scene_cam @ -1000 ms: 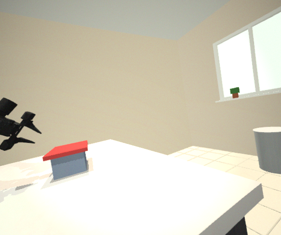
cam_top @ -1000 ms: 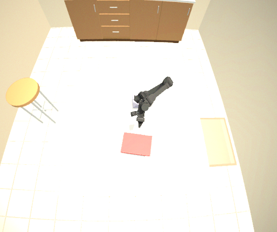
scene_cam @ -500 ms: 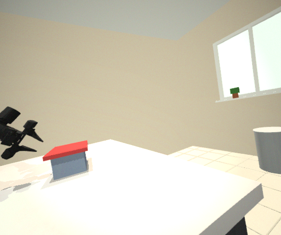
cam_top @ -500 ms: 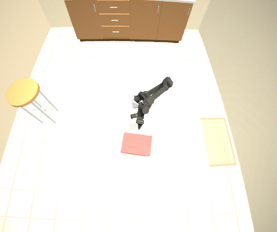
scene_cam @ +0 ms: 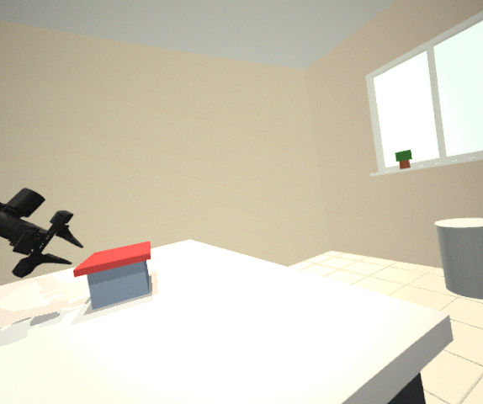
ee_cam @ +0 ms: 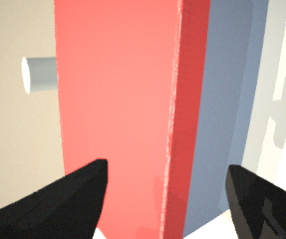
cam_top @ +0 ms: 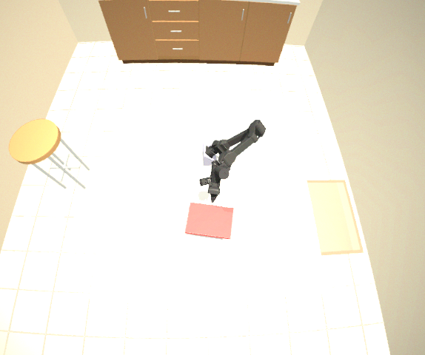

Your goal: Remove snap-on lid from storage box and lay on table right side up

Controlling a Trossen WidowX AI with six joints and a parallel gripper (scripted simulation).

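The red lid (cam_top: 209,220) (scene_cam: 115,257) (ee_cam: 118,90) sits level on the blue-grey storage box (scene_cam: 119,282) (ee_cam: 222,100) and overhangs its walls. The box stands on the white table (scene_cam: 276,348). My gripper (cam_top: 212,198) (scene_cam: 76,255) (ee_cam: 166,172) is partly open and empty. It is turned on its side, one finger above the other, and points at the lid's long edge facing the arm. The fingertips stop a little short of that edge. In the wrist view the edge runs between the two fingers. The box is hidden under the lid in the top view.
A pale lilac block (cam_top: 206,158) stands beside the arm's base. A round orange stool (cam_top: 35,140) is at the left, brown cabinets (cam_top: 220,34) at the back. A grey bin (scene_cam: 472,261) (ee_cam: 43,75) stands on the floor beyond the table.
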